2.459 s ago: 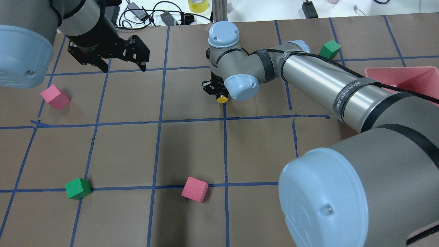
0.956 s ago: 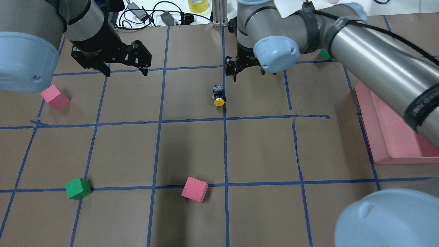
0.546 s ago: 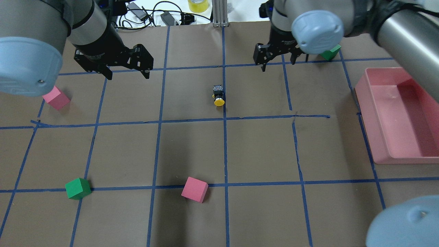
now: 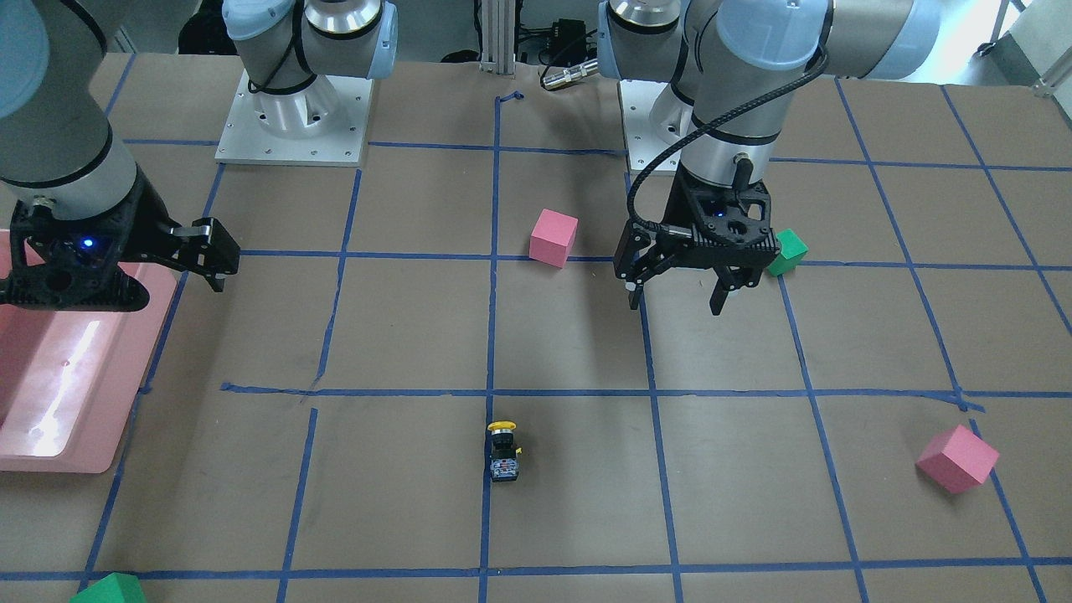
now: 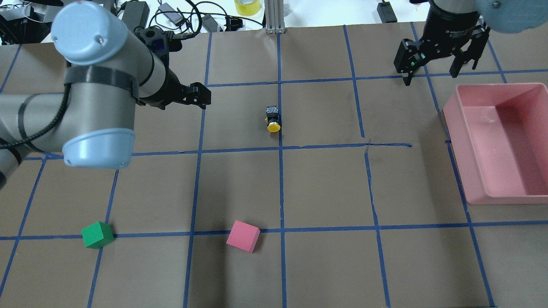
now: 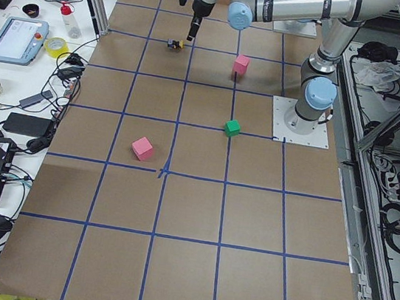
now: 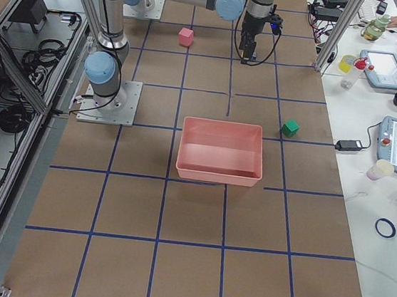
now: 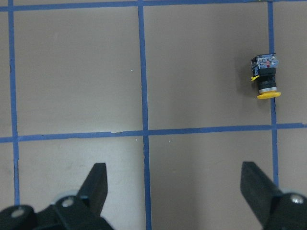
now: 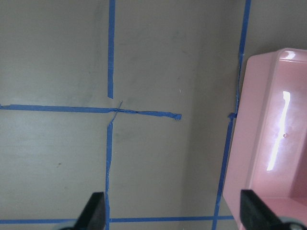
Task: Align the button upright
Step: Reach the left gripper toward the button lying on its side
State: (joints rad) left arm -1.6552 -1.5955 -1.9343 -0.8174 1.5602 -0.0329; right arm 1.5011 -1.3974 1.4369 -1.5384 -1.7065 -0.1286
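1. The job was not done. The button (image 5: 272,119) lay on its side on the brown table (image 5: 325,184). In the overhead view it was a little toward 12 o'clock from the table's middle.
2. Its yellow cap pointed to 6 o'clock, toward the robot. Its black base pointed to 12 o'clock.
3. Nothing touched the button. I think all the work was left to do: a claw had to reach it, grab it, tip it until the cap faced up, and let go.
4. The left claw (image 4: 677,293) hung above the table, at about 10 o'clock from the button in the overhead view. Its fingers (image 8: 98,184) were spread wide, with nothing between them. From its own camera, the button sat off at 2 o'clock.
5. The right claw (image 5: 430,77) was well apart from the button, at about 2 o'clock from it. It was near the far end of the pink box (image 5: 458,149). Its fingers (image 9: 96,206) were wide apart too, and it held nothing.
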